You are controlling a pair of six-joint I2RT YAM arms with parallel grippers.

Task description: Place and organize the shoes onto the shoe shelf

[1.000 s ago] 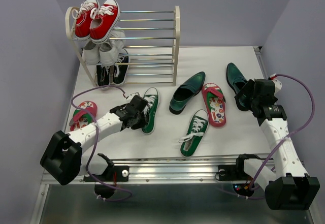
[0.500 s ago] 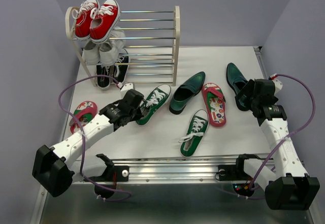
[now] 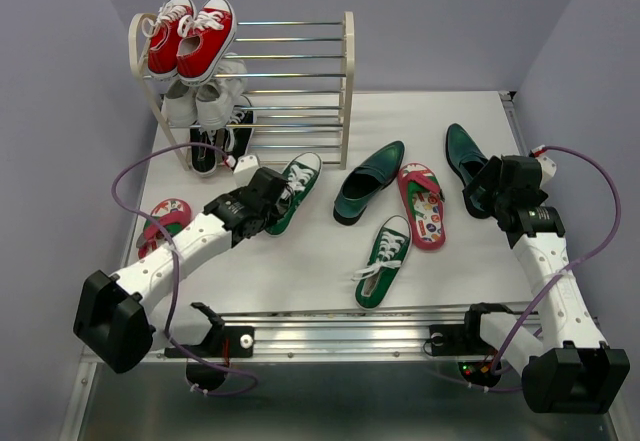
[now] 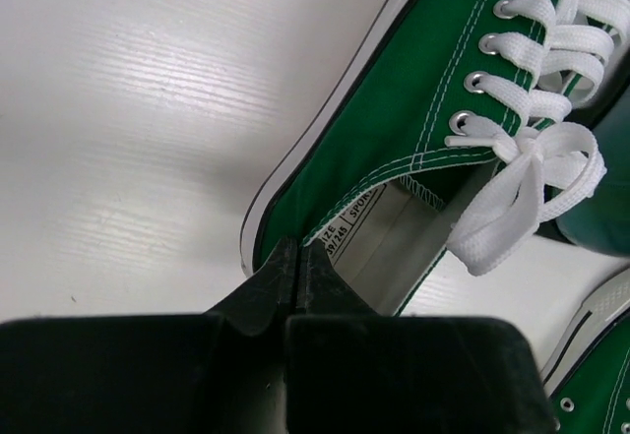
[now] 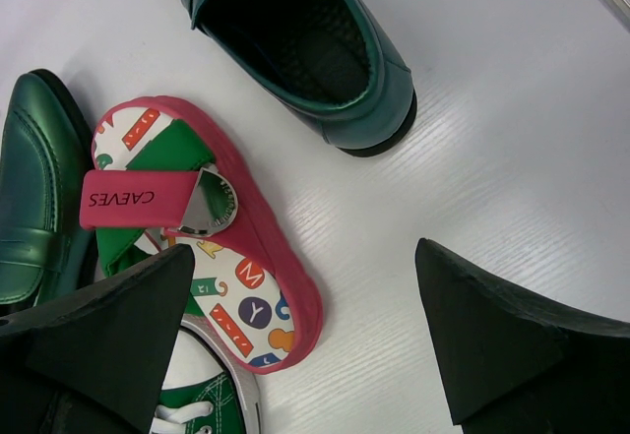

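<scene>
My left gripper (image 3: 268,201) is shut on the heel rim of a green canvas sneaker (image 3: 294,189), toe pointing at the shoe shelf (image 3: 345,91); the left wrist view shows the closed jaws (image 4: 295,262) pinching its heel (image 4: 413,109). A second green sneaker (image 3: 384,259) lies front centre. Two dark green loafers (image 3: 368,181) (image 3: 463,153) and a red-pink flip-flop (image 3: 422,204) lie right of centre; another flip-flop (image 3: 162,225) lies far left. My right gripper (image 3: 478,186) is open and empty beside the right loafer; its wrist view shows the flip-flop (image 5: 212,247) and loafer (image 5: 305,50).
The shelf holds red sneakers (image 3: 190,36) on the top tier, white sneakers (image 3: 205,96) on the middle and black sneakers (image 3: 220,141) on the bottom, all at its left end. The rods to their right are bare. Purple walls close in on both sides.
My left arm has carried the green sneaker up and back toward the shelf, turning its toe toward the rack. The right arm has not moved.
</scene>
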